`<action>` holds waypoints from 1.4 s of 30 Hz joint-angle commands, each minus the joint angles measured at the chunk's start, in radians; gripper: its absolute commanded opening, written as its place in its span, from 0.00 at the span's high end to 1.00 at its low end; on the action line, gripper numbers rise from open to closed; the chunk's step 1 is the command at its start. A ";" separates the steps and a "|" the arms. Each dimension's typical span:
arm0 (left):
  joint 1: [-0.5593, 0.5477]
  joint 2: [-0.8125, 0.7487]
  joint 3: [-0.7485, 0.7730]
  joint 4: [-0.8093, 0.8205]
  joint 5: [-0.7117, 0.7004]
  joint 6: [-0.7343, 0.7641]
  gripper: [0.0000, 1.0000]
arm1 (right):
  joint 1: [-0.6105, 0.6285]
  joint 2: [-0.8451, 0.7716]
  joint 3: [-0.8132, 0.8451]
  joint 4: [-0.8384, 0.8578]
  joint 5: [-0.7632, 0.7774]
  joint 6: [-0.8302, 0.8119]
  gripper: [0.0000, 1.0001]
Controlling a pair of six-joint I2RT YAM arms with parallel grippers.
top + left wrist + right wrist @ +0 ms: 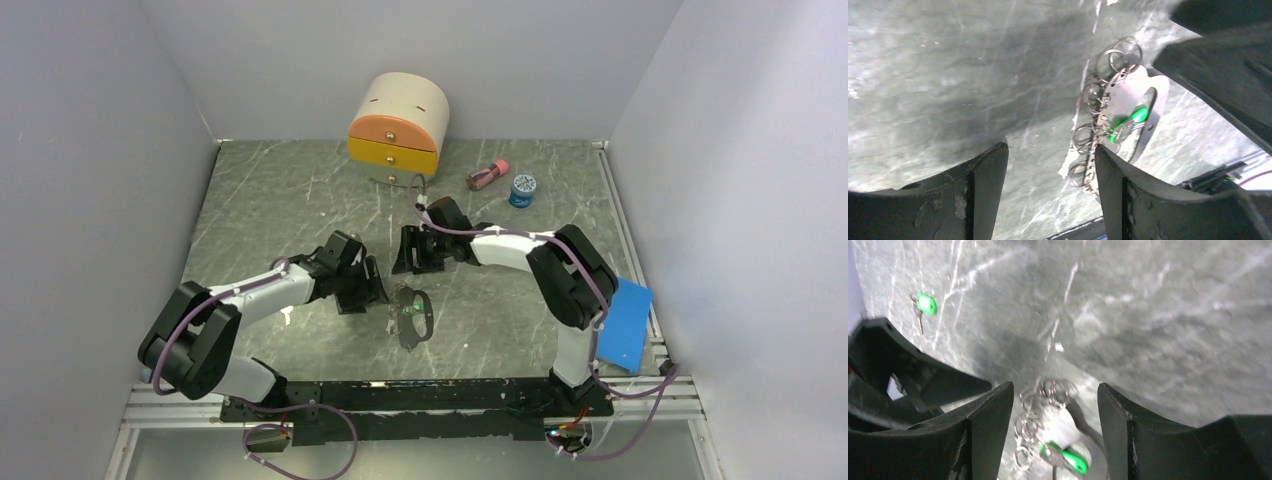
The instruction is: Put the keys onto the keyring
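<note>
from above i saw both arms reaching inward over the grey counter (270, 200), the left tool (372, 290) and right tool (412, 258) close together near the middle, with a small dark-looking clump just in front of them. only the wrist views resolved that clump: my left wrist showed the keyring (1100, 95) as a string of thin silvery linked rings lying on the counter beside a pale flat tag, with a green-headed key (1130, 119) at it. the right wrist alone showed a second green key (925, 303) lying apart near the left arm. both tools stood partly open with nothing between the fingers, the rings below the gap and not gripped.
</note>
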 commanded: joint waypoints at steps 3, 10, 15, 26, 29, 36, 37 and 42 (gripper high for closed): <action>0.007 -0.049 0.061 -0.036 -0.038 0.199 0.31 | -0.014 -0.157 -0.144 -0.118 0.081 -0.101 0.34; 0.009 0.052 0.222 -0.068 0.003 0.359 0.35 | -0.017 -0.275 -0.286 -0.212 0.065 -0.142 0.45; 0.009 0.151 0.318 -0.071 0.023 0.389 0.36 | -0.009 -0.378 -0.361 -0.271 0.047 -0.192 0.60; 0.023 0.337 0.464 0.002 0.099 0.365 0.41 | 0.277 -0.372 -0.396 -0.169 0.133 -0.315 1.00; 0.027 0.382 0.473 0.036 0.154 0.351 0.47 | 0.343 -0.339 -0.383 -0.141 0.169 -0.344 1.00; 0.025 0.475 0.475 0.101 0.280 0.330 0.63 | 0.459 -0.320 -0.328 -0.099 0.271 -0.415 1.00; 0.025 0.480 0.469 0.108 0.286 0.327 0.65 | 0.469 -0.318 -0.318 -0.091 0.283 -0.422 1.00; 0.026 0.483 0.446 0.106 0.278 0.328 0.71 | 0.493 -0.263 -0.239 -0.073 0.319 -0.441 1.00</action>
